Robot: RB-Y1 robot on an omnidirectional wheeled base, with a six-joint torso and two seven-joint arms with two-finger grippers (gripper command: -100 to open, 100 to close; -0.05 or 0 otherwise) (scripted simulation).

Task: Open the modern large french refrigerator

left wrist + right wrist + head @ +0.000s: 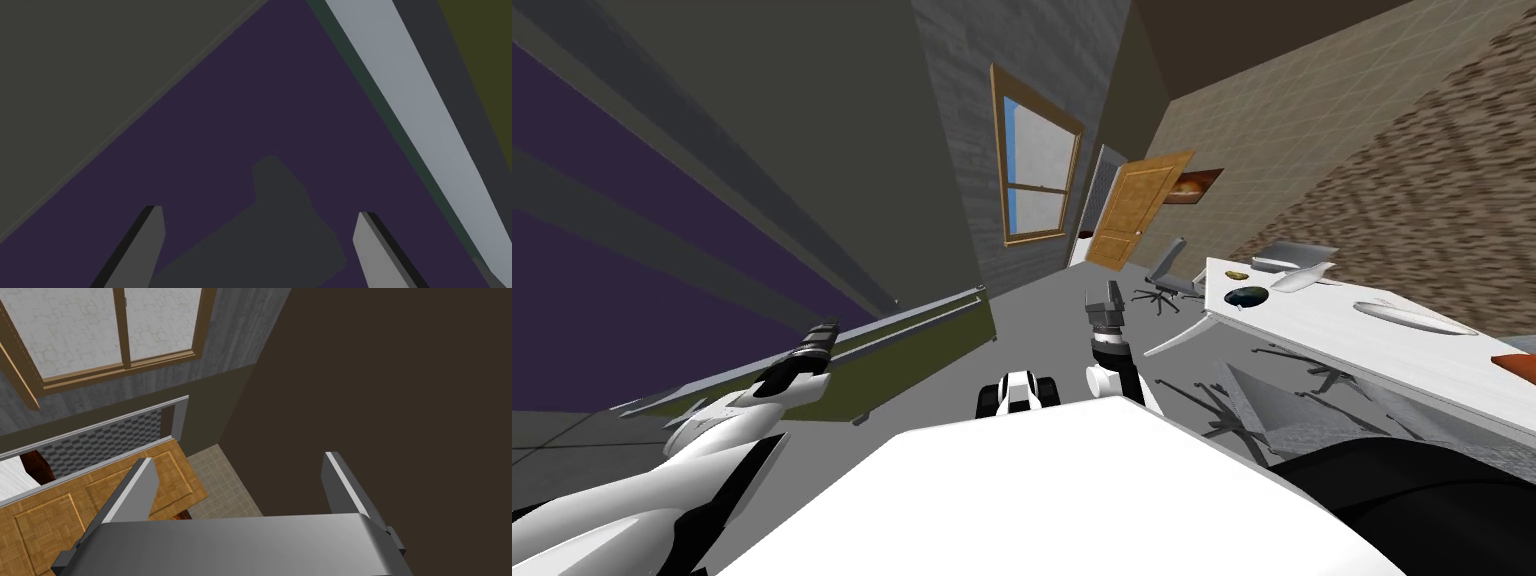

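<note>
The refrigerator stands at my left as tall dark grey [762, 150] and purple [602, 300] faces. An olive panel [912, 345] juts out from it, with a long light grey bar [912, 315] along its edge. My left gripper [824, 330] is stretched out close to that bar. In the left wrist view it [258, 211] is open with nothing between its fingers, facing the purple face [260, 110]; the light grey bar [420, 115] runs past beside one finger, with olive [485, 60] beyond it. My right gripper [1109, 295] is raised in front of me, open and empty [239, 458].
A white table [1362, 330] stands at my right with a dark bowl [1245, 296] on it. An office chair [1167, 275] sits behind it. A wooden door [1132, 210] stands ajar at the far wall beside a window [1037, 170]. Grey floor [1052, 320] lies ahead.
</note>
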